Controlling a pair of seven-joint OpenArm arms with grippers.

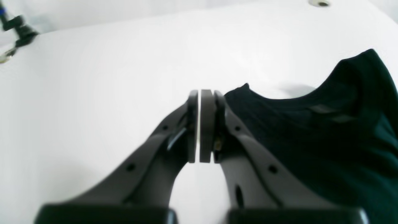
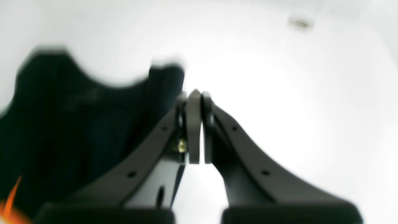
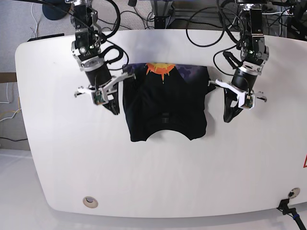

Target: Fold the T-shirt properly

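The black T-shirt lies partly folded on the white worktop, its sides tucked in and an orange sunburst showing at the far edge. It looks light, soft and limp, likely to sag and slide on the smooth glossy surface, so the two near corners seem the best places to pinch. The left claw and right claw hang just beside the cloth, each with pads pressed together on nothing.
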